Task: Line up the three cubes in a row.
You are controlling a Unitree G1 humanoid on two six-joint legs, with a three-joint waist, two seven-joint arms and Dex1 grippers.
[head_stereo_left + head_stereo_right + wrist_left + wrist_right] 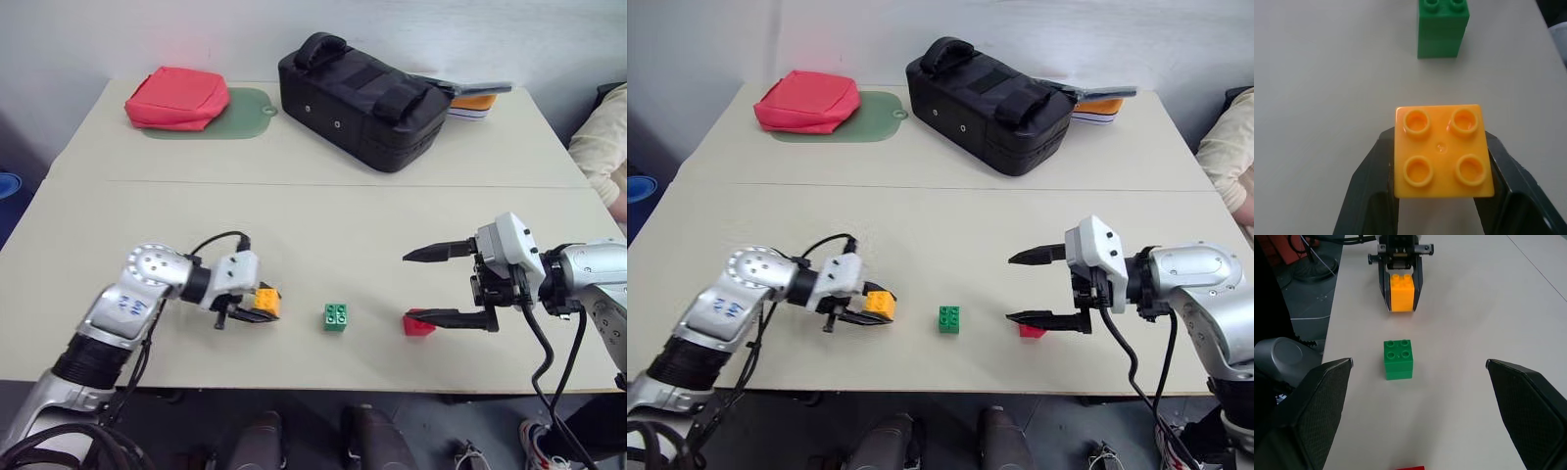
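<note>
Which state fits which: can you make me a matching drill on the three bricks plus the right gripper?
Column 1:
1. orange-yellow brick
2. green brick
3. red brick
4. right gripper

Column 2:
A. standing free on the table, between the other two bricks
B. open, nothing between its fingers
C. clamped in the left gripper
D. on the table, partly hidden behind the lower finger of the right gripper

Pairs: 1-C, 2-A, 3-D, 4-B
</note>
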